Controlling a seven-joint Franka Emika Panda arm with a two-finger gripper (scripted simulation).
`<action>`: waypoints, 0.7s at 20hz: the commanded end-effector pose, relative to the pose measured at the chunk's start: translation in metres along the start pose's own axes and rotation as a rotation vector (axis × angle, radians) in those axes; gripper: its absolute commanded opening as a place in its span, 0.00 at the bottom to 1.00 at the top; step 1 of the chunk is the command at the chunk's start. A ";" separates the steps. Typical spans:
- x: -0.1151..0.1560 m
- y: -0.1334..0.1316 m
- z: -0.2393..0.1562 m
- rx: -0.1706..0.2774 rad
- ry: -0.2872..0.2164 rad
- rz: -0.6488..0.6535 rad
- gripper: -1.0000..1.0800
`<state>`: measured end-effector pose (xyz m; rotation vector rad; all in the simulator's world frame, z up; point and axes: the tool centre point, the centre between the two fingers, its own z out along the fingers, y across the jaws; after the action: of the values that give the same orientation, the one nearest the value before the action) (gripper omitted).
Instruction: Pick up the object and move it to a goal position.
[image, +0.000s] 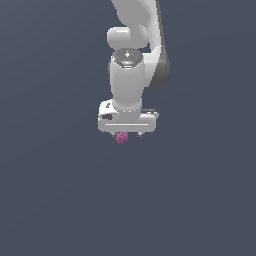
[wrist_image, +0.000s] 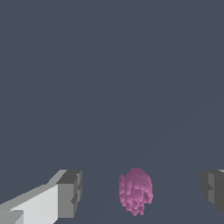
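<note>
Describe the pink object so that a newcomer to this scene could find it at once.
Find the white robot arm hanging over the plain grey background. Just beneath its open tool sits the pink object, between the fingers without touching them. It is the only coloured thing: small, bumpy, raspberry-like.

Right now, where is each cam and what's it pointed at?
Exterior view: off the arm, facing the white arm and gripper, with the pink object just under the hand.
Wrist view: on the wrist, looking along the open fingers; the pink object sits between them, touching neither.
Shared: the object, the gripper, the plain grey ground.
</note>
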<state>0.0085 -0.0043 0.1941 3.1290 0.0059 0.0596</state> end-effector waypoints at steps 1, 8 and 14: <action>0.000 0.000 0.000 0.000 0.000 0.000 0.96; 0.004 0.012 -0.011 0.008 0.025 0.025 0.96; 0.005 0.017 -0.014 0.011 0.034 0.033 0.96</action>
<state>0.0132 -0.0213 0.2093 3.1384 -0.0466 0.1138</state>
